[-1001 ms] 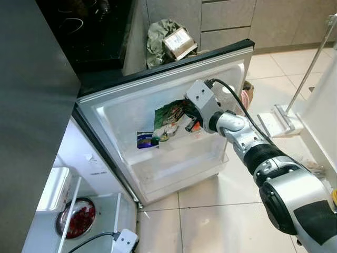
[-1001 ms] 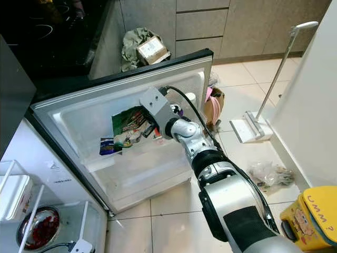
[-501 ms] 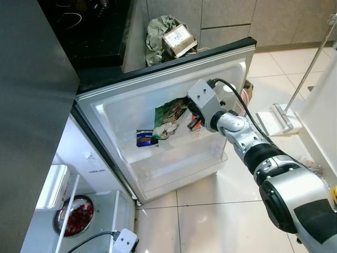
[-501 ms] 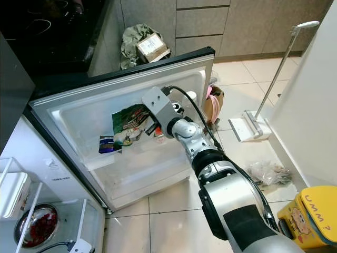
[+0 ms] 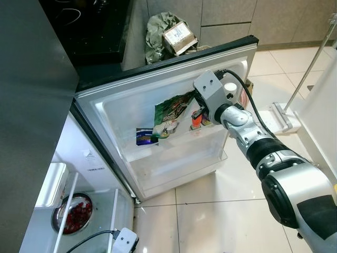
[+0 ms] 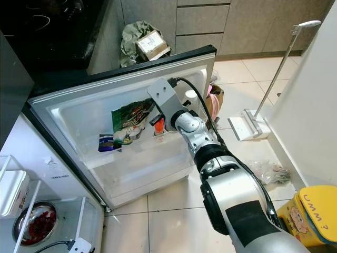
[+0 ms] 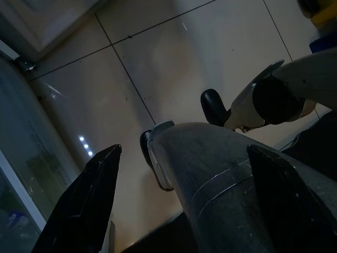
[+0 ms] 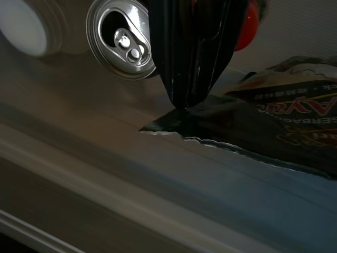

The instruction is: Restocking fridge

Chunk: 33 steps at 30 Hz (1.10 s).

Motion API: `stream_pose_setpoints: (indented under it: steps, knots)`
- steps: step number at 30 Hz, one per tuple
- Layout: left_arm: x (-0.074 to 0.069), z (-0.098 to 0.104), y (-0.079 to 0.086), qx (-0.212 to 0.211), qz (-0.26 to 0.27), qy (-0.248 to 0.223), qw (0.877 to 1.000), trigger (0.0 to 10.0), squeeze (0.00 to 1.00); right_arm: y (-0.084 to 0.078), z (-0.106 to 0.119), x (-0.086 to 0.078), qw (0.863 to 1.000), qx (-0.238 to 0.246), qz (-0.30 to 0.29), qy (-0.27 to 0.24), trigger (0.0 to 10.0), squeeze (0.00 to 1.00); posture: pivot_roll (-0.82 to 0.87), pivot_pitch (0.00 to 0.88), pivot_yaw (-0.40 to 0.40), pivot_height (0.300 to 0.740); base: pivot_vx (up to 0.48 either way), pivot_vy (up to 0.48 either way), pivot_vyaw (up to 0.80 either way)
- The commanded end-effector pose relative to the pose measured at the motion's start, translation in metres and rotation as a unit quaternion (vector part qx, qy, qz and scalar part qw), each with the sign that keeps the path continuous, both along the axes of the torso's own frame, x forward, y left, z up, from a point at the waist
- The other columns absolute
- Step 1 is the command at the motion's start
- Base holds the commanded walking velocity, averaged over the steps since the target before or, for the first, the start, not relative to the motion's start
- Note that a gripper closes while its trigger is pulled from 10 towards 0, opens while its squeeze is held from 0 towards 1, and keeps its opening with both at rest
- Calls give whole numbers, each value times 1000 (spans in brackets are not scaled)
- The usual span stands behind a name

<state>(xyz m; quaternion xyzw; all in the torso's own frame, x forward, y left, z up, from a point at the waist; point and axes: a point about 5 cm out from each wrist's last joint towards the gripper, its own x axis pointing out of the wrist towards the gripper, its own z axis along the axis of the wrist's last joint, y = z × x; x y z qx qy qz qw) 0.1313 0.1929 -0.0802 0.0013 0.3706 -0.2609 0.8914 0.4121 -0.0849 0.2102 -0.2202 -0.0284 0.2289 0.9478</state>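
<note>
A green snack packet [image 5: 171, 113] leans upright in the open fridge door's shelf [image 5: 179, 158]. My right gripper [image 5: 194, 108] reaches in from the right and is shut on the packet's upper corner [image 8: 181, 113]. Next to it in the shelf are a silver can [image 8: 121, 39], a small red-orange bottle [image 5: 196, 120] and a white-capped bottle [image 5: 230, 87]. A blue packet [image 5: 143, 137] sits to the left of the green one. My left gripper [image 7: 179, 200] hangs idle and open above the tiled floor, beside my leg.
Inside the fridge at lower left are a bowl of red food [image 5: 72, 215] and a white container [image 5: 50, 184]. A crumpled bag with a cardboard box [image 5: 176, 37] lies behind the door. A long-handled dustpan [image 5: 279, 118] stands at the right, a yellow tub [image 6: 310, 213] at lower right.
My right gripper has drawn to the right and slightly up, still pinching the green packet's corner. The packet stays in the door shelf, stretched a little toward the gripper.
</note>
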Motion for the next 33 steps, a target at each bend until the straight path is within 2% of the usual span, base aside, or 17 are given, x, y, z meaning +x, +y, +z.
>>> stream_pose_setpoints:
  steps: [1,6,7,11,14,16,18,19,21,22,25,27,28,29,31,33]
  knots:
    - [-26,-11,-4,-1,-15,59,998,10000,0,-2,13,2,999,41,5,-16,10000,0,100,182,13,740,0,0,0]
    - [-21,-11,-6,1,-15,59,998,10000,0,-3,20,2,997,68,14,-27,10000,0,85,157,17,740,0,0,0]
    - [-9,-10,-11,1,-14,55,998,10000,0,-9,43,1,989,124,51,-67,10000,0,61,121,20,740,0,0,0]
    - [-5,-10,-13,2,-12,54,998,10000,0,-11,50,1,985,140,64,-81,10000,0,47,89,17,740,0,0,0]
    - [4,-9,-19,3,-8,51,999,10000,0,-17,65,-3,971,188,100,-109,10000,0,34,44,12,740,0,0,0]
    - [4,-9,-19,3,-8,51,999,10000,0,-17,65,-3,971,188,100,-109,10000,0,34,44,12,740,0,0,0]
    - [11,-8,-23,2,-2,50,999,10000,0,-28,70,-5,961,221,108,-130,10000,0,20,0,0,740,0,0,0]
    - [11,-8,-23,2,-2,50,999,10000,0,-28,70,-5,961,221,108,-130,10000,0,20,0,0,740,0,0,0]
    - [15,-8,-27,2,4,51,999,10000,0,-45,63,-8,953,249,96,-140,10000,0,12,0,-8,740,0,0,0]
    - [15,-8,-27,2,4,51,999,10000,0,-45,63,-8,953,249,96,-140,10000,0,12,0,-8,740,0,0,0]
    - [18,-8,-32,1,9,53,999,10000,0,-72,42,-14,950,275,75,-128,10000,0,1,0,-8,740,0,0,0]
    - [18,-8,-33,0,10,53,999,10000,0,-78,36,-16,949,280,72,-123,10000,0,1,0,-8,740,0,0,0]
    - [17,-8,-33,0,11,55,998,10000,0,-88,28,-19,947,294,64,-116,10000,0,-9,0,-8,740,0,0,0]
    - [17,-8,-33,0,11,55,998,10000,0,-88,28,-19,947,294,64,-116,10000,0,-9,0,-8,740,0,0,0]
    - [14,-10,-33,5,10,66,998,10000,0,-108,2,-30,949,298,47,-96,10000,0,-19,0,-4,740,0,0,0]
    - [13,-11,-33,6,10,68,998,10000,0,-112,-4,-33,947,303,47,-91,10000,0,-20,0,-5,740,0,0,0]
